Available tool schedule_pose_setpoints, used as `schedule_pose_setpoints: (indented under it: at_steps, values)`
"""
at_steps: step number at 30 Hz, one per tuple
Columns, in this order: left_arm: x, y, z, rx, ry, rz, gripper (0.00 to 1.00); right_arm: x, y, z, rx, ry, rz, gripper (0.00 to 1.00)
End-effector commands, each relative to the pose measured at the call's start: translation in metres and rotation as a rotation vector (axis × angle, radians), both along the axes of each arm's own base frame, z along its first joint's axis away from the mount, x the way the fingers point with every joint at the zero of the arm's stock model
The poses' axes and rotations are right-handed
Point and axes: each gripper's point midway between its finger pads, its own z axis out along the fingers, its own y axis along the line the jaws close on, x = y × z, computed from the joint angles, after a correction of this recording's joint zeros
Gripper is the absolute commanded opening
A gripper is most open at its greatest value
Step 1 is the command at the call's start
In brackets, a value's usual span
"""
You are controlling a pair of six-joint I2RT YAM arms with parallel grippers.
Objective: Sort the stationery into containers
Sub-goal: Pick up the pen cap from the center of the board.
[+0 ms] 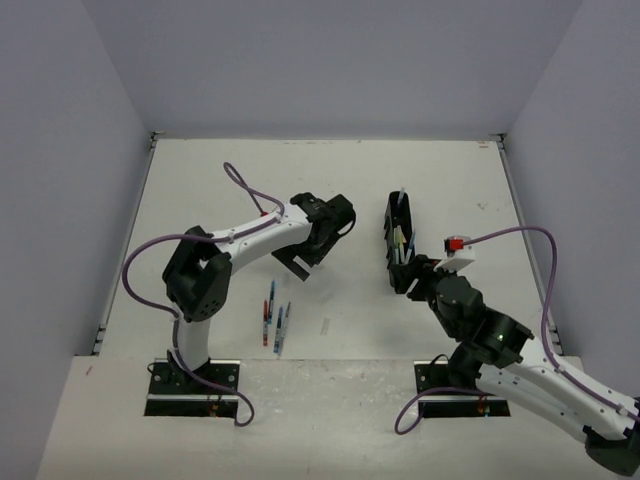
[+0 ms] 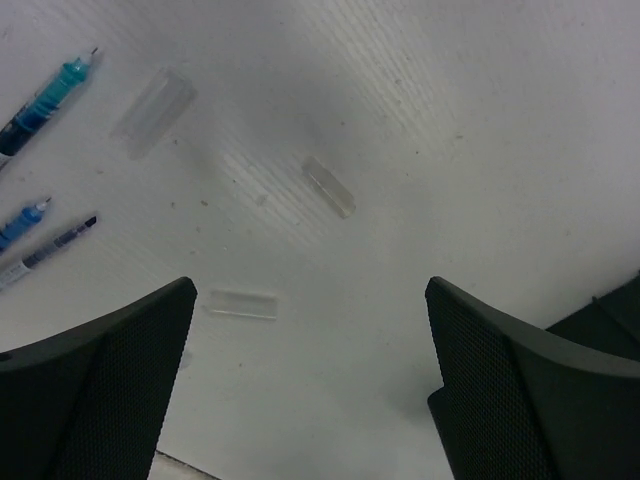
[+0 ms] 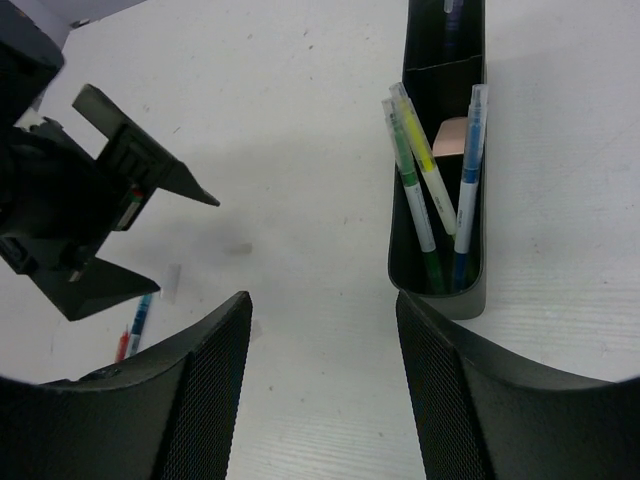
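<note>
Left gripper (image 2: pixel 310 300), jaws apart and empty, hung over three clear pen caps (image 2: pixel 328 186) on the white table (image 2: pixel 480 120), with loose pens (image 1: pixel 272 318) lying nearby. Right gripper (image 3: pixel 322 305), jaws apart and empty, stood just beside the black organiser tray (image 3: pixel 445 305), whose near compartment held highlighters (image 3: pixel 425 172), a blue pen (image 3: pixel 468 190) and a pinkish eraser (image 3: pixel 452 138).

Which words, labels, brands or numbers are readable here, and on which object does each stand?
None can be read.
Print on the loose pens is too blurred.
A small coloured mark on the left gripper is too small to read.
</note>
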Motion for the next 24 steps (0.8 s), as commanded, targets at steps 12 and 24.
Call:
schedule_pose_setpoints:
  at_steps: [12, 24]
  values:
    - [0.041, -0.014, -0.028, -0.006, -0.047, 0.320, 0.62, 0.000, -0.001, 0.013, 0.060, -0.047, -0.006, 0.59]
    - [0.037, -0.003, -0.054, -0.006, -0.004, 0.336, 0.53, 0.000, 0.001, 0.013, 0.058, -0.046, 0.005, 0.59]
